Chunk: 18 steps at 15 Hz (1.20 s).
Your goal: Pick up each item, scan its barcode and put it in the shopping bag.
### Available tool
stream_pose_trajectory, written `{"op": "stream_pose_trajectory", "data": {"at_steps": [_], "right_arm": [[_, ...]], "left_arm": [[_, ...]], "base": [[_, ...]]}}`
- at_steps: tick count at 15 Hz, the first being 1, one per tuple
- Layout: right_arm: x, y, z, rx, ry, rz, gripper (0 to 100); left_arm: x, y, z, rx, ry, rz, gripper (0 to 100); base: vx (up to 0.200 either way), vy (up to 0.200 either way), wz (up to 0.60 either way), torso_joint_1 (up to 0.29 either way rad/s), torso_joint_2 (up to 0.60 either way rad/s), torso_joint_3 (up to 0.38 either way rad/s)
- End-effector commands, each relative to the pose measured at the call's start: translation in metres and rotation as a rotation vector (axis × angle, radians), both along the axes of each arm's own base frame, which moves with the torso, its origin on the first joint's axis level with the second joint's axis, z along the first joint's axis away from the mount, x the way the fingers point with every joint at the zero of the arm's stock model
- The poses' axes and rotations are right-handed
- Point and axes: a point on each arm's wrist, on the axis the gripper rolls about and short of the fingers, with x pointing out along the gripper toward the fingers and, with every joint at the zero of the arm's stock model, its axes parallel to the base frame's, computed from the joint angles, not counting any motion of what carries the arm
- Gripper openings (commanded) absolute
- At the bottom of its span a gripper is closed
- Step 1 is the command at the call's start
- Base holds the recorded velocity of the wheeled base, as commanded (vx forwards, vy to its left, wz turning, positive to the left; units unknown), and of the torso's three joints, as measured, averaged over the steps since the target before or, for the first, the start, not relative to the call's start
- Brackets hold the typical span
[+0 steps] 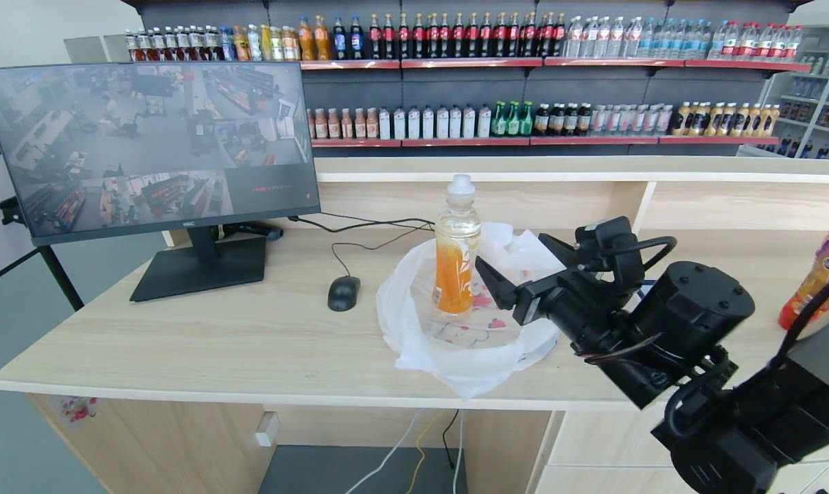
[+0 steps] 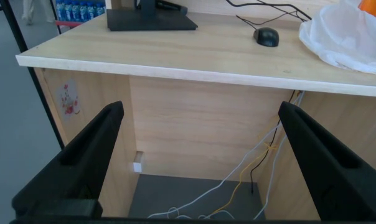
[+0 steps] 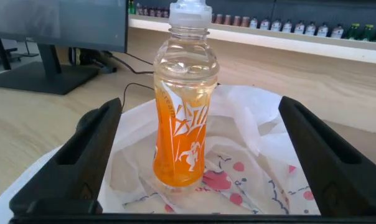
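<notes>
- Right arm [image 1: 668, 322] stretches low over the surface [image 1: 250, 336] from the robot's right, wrist roughly level, pointing at the bag.
- Right claw [image 1: 509, 248] is spread wide with nothing held. Its fingertips [image 3: 110, 115] stop just beside the bottle [image 1: 456, 264], over the bag's right side.
- Bottle, with orange drink and a white cap, stands upright in the middle of the white bag [image 1: 414, 322]. In the right wrist view it [image 3: 182, 137] sits centred ahead of the gap between the fingers, the bag [image 3: 250, 124] crumpled around its base.
- Bag lies open and low on the surface near the front edge.
- Left claw [image 2: 200, 106] is also spread and holds nothing. It is about level with the surface [image 2: 175, 56], in front of its edge, facing the front panel, where cables [image 2: 263, 162] dangle.
- Mouse [image 1: 343, 293] lies left of the bag; the monitor [image 1: 147, 144] stands farther left.
- Second bottle [image 1: 823, 274] leans at the surface's far right.
- Drink shelves [image 1: 524, 62] line the back wall.
</notes>
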Motion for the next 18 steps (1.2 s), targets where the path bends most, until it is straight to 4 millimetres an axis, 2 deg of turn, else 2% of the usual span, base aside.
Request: {"op": "stream_pose_trajectory", "data": {"at_steps": [1,3,5,9,12,18], "right_arm": [[-0.021,-0.012,0.020,0.027,-0.040,0.002,100],[-0.033,-0.020,0.018,0.025,-0.015,0.006,100],[-0.063,-0.040,0.002,-0.021,0.073,0.003,100],[-0.059,-0.047,0.015,0.010,0.022,-0.039,100],[-0.075,-0.056,0.017,0.038,0.033,-0.031,100],[-0.088,-0.064,0.019,0.070,0.044,-0.027,100]], "left_arm": [[0.000,0.000,0.000,0.000,0.001,0.003,100],[0.000,0.000,0.000,0.001,0.000,0.000,100],[0.000,0.000,0.000,0.000,0.000,0.001,100],[0.000,0.000,0.000,0.000,0.000,0.000,100],[0.000,0.000,0.000,0.000,0.000,0.000,100],[0.000,0.000,0.000,0.003,0.000,0.000,100]], "base": [[0.000,0.000,0.00,0.000,0.00,0.000],[0.000,0.000,0.00,0.000,0.00,0.000],[0.000,0.000,0.00,0.000,0.00,0.000],[0.000,0.000,0.00,0.000,0.00,0.000],[-0.200,0.000,0.00,0.006,0.00,0.001],[0.000,0.000,0.00,0.000,0.00,0.000]]}}
